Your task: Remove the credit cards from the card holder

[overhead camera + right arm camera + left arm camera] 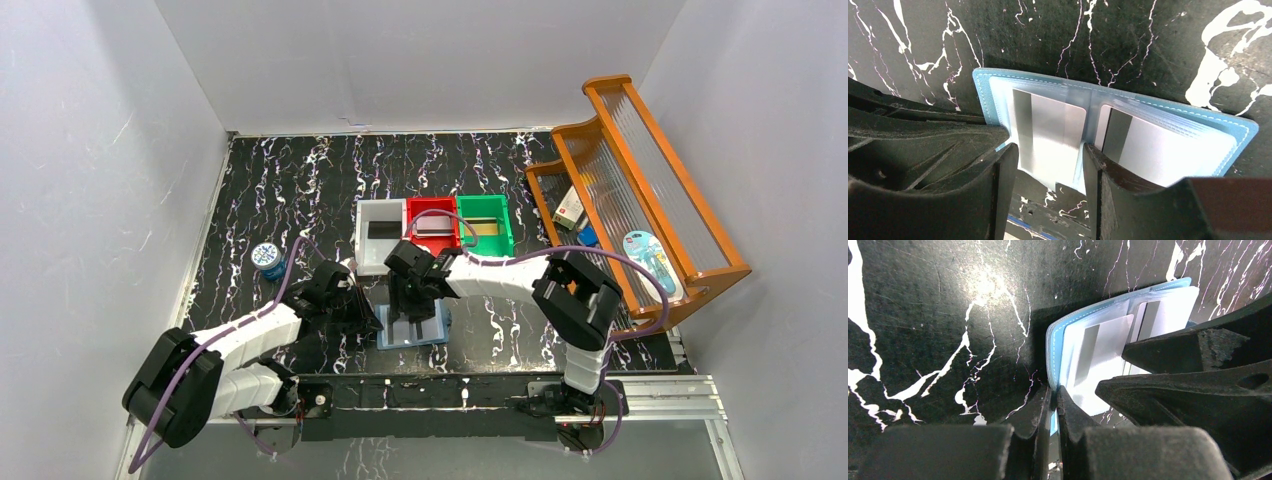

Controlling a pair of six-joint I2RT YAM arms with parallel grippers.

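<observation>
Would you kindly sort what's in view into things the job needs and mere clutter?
Job: card holder, credit cards, left hand, right hand.
Lying about: round blue tin, grey, red and green bins, wooden rack.

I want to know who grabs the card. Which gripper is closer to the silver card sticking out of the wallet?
Right. The right gripper has a finger on each side of the card; the left gripper pinches the wallet edge beside it.

The small pale-blue bifold card holder (993, 95) is lying open on the black marbled tabletop, its clear pockets showing two silvery-grey plastic cards (1053, 130) with dark stripes, one per side.
</observation>
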